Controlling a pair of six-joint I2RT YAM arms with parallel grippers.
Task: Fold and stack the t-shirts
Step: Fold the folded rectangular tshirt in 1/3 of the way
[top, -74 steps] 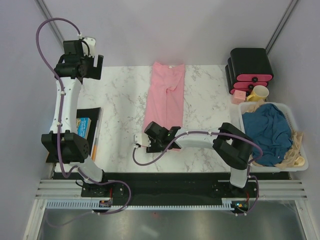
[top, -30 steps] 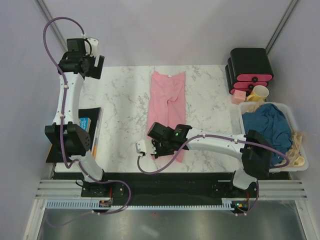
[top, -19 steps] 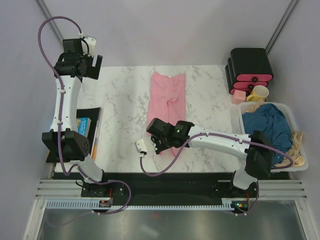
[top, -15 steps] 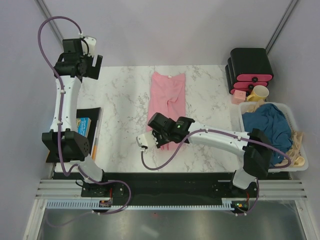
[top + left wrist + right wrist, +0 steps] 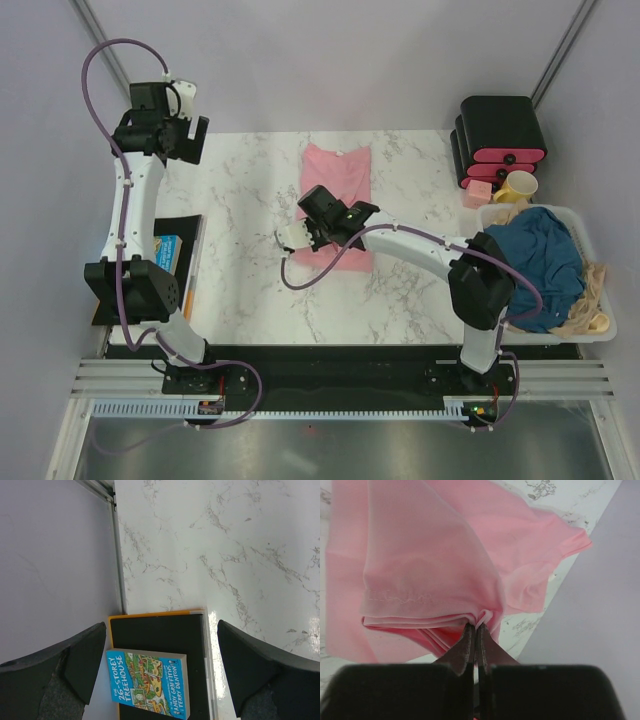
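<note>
The light pink t-shirt (image 5: pixel 338 166) lies lengthwise in the middle of the marble table, its near part doubled back over itself. My right gripper (image 5: pixel 328 210) hovers over the shirt's middle, shut on the bunched hem. In the right wrist view the fingertips (image 5: pixel 476 627) pinch a small fold of the pink t-shirt (image 5: pixel 430 555), with layers of cloth hanging from it. The dark teal-blue t-shirt (image 5: pixel 540 258) lies crumpled in a white basket at the right. My left gripper (image 5: pixel 160 125) is raised at the far left and open (image 5: pixel 162 655), with nothing between its fingers.
The white basket (image 5: pixel 600 328) also holds beige cloth. Black boxes with pink fronts (image 5: pixel 500 135), a yellow mug (image 5: pixel 518 186) and a small pink block (image 5: pixel 478 193) stand at the back right. A blue book (image 5: pixel 150 682) lies on a black folder (image 5: pixel 160 635) at the table's left edge.
My right gripper has travelled from the table's near edge toward the far side, carrying the pink hem over the shirt, so its near part is doubled back. The left arm has barely moved.
</note>
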